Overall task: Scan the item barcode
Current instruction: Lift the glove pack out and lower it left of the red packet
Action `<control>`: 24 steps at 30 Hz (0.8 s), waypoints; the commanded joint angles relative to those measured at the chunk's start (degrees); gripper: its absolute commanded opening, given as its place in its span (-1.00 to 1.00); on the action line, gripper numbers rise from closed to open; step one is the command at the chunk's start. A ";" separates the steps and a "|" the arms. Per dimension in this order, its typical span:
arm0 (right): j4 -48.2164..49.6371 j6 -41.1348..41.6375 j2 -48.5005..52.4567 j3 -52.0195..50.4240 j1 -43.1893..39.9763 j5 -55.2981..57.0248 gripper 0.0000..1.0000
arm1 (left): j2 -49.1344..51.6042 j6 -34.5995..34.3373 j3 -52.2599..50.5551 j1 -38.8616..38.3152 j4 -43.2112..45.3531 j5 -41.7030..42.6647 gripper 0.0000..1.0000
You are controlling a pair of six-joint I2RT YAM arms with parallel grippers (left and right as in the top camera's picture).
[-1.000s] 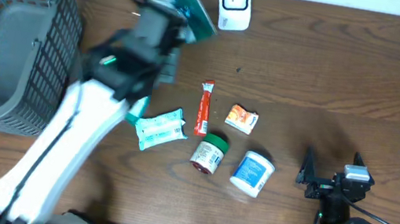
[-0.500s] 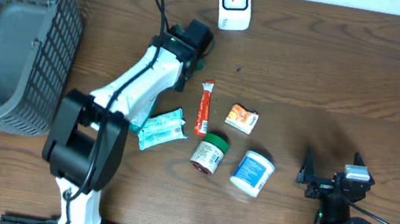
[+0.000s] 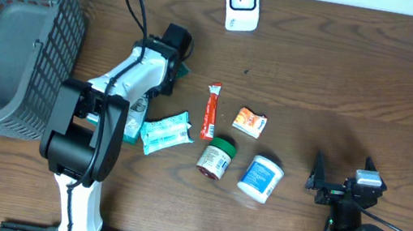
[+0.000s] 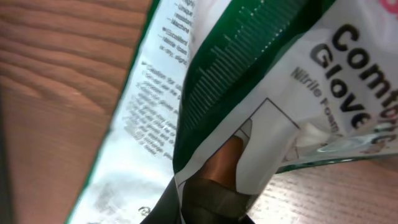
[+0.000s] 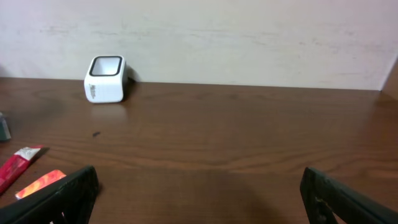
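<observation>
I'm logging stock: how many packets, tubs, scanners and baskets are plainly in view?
Packets: 4 (glove packet in left pincer, teal packet, red sachet, orange packet)
Tubs: 2 (green-lidded jar, white tub)
Scanner: 1
Basket: 1
Total: 8

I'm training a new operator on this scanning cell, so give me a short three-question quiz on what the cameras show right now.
1. True or false: the right gripper stands open and holds nothing.
2. What is the left gripper shut on? A: a spoon. B: the glove packet. C: nothing.
3. Short answer: what stands at the table's far edge, beyond the red sachet?

Key: 1 true. 2 B. 3 the white scanner.
</observation>
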 commanded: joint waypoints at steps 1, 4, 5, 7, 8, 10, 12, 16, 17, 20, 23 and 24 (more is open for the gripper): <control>-0.24 0.57 -0.35 -0.07 -0.28 0.35 0.99 | 0.20 -3.54 -3.21 0.07 1.38 3.91 -0.85; -0.26 0.57 -0.35 -0.07 -0.28 0.35 0.99 | 0.20 -3.87 -3.72 0.02 1.29 8.94 -0.85; -0.26 0.57 -0.35 -0.07 -0.28 0.35 0.99 | 0.20 -3.87 -3.72 0.02 1.29 10.38 -0.85; -0.26 0.57 -0.35 -0.07 -0.28 0.35 0.99 | 0.20 -3.91 -3.72 0.02 1.42 14.43 -0.85; -0.26 0.57 -0.35 -0.07 -0.28 0.35 0.99 | 0.20 -3.93 -3.72 0.00 1.62 16.87 -0.85; -0.26 0.57 -0.35 -0.07 -0.28 0.35 0.99 | 0.20 -5.11 -3.72 -0.09 1.86 20.41 -0.85; -0.26 0.57 -0.35 -0.07 -0.28 0.35 0.99 | 0.20 -5.60 -3.72 -0.09 2.14 22.43 -0.86; -0.26 0.57 -0.35 -0.07 -0.28 0.35 0.99 | 0.20 -6.91 -3.72 -0.09 2.23 23.91 -0.86; -0.24 0.57 -0.35 -0.07 -0.28 0.35 0.99 | 0.20 -6.91 -3.72 -0.09 2.23 24.06 -0.85; -0.26 0.57 -0.35 -0.07 -0.28 0.35 0.98 | 0.20 -7.30 -3.69 -0.09 2.27 24.90 -0.85; -0.26 0.57 -0.35 -0.07 -0.28 0.35 0.99 | 0.15 -7.28 -3.67 -0.07 2.64 24.87 -0.21; -0.26 0.57 -0.35 -0.07 -0.28 0.35 0.98 | 0.09 -7.28 -3.54 -0.07 2.62 24.87 -0.11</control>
